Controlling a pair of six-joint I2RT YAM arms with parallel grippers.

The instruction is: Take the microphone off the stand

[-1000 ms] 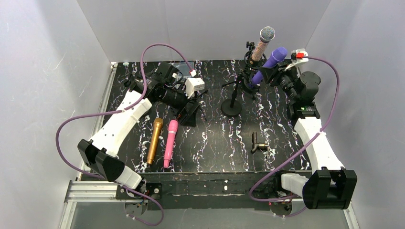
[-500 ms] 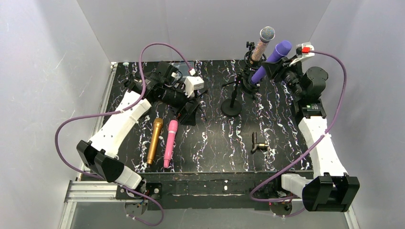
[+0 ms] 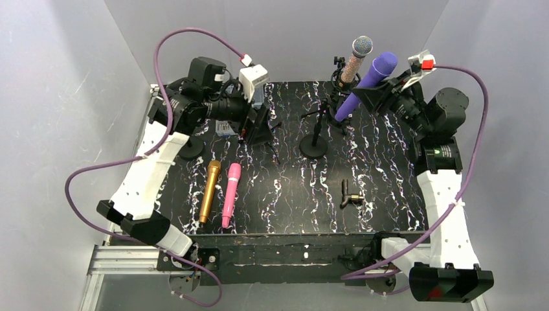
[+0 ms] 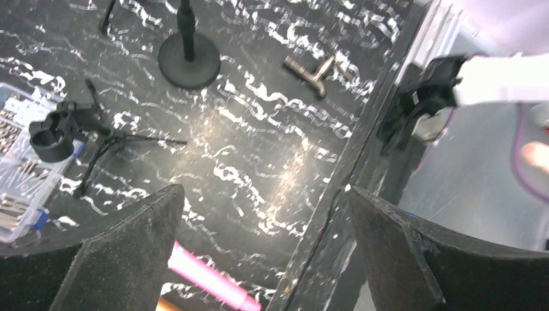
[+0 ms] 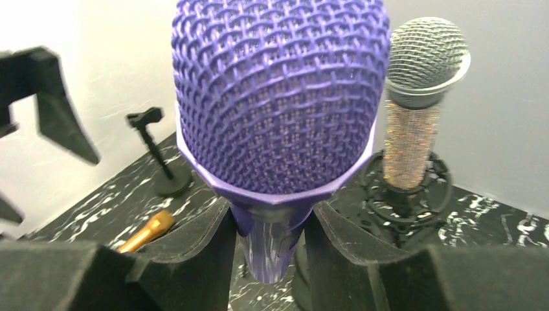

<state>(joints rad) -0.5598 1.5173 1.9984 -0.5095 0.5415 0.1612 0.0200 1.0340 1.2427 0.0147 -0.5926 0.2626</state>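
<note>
My right gripper [image 3: 364, 96] is shut on the purple microphone [image 3: 371, 76] just below its mesh head and holds it tilted at the back right. In the right wrist view the microphone [image 5: 278, 97] fills the frame, and its bare tail hangs free between my fingers [image 5: 194, 259]. The round-base stand [image 3: 314, 144] stands just left of and below the tail. My left gripper [image 3: 259, 126] is open and empty, raised over the back left of the table; it also shows in the left wrist view [image 4: 262, 214].
A silver-headed glitter microphone [image 3: 356, 59] sits in a shock-mount stand [image 3: 336, 97] right beside the purple one. Gold [image 3: 209, 191] and pink [image 3: 230, 194] microphones lie at the front left. A small metal fitting [image 3: 349, 194] lies at the front right. A small tripod [image 4: 65, 129] and a parts box [image 4: 19, 162] are at the back left.
My right arm has risen and drawn back to the right, carrying the purple microphone up. My left arm has lifted off the table and swung back and up.
</note>
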